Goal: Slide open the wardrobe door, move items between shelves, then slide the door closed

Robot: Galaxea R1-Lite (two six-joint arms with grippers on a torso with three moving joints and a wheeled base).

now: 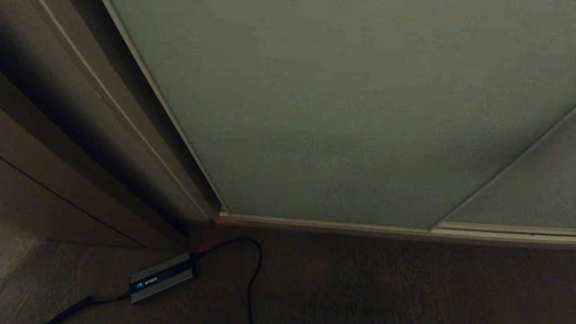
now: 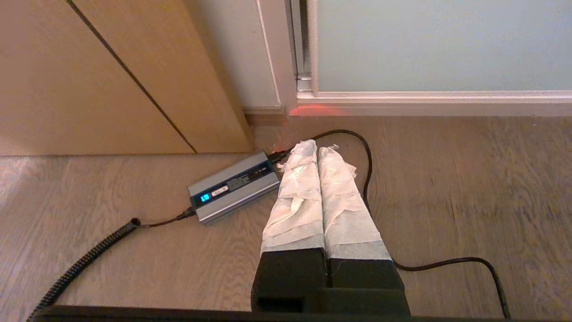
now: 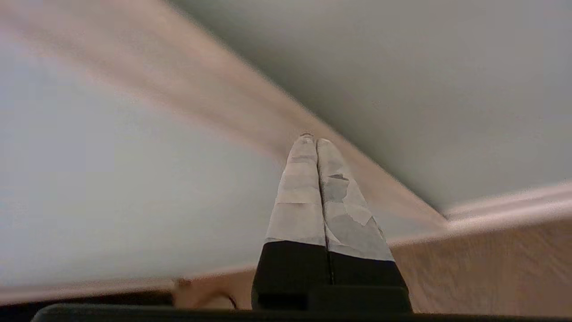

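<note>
The sliding wardrobe door [image 1: 337, 112] is a pale grey-green panel with a thin light frame, and it fills most of the head view, standing nearly shut. Its lower corner shows in the left wrist view [image 2: 442, 44]. My right gripper [image 3: 313, 142] is shut with nothing in it. Its taped fingertips [image 3: 304, 152] point at the light frame strip [image 3: 201, 89] between two grey-green panels. My left gripper [image 2: 318, 147] is shut and empty, hanging low over the floor. The items and the shelves are hidden behind the door. Neither arm shows in the head view.
A grey charger box [image 2: 234, 185] with a blue display lies on the wooden floor [image 2: 469, 179] by the door's corner, with a black cable [image 2: 368, 165] looping round it. A brown wood-grain panel [image 1: 67, 180] stands at the left. A second grey-green panel [image 1: 531, 189] overlaps at the right.
</note>
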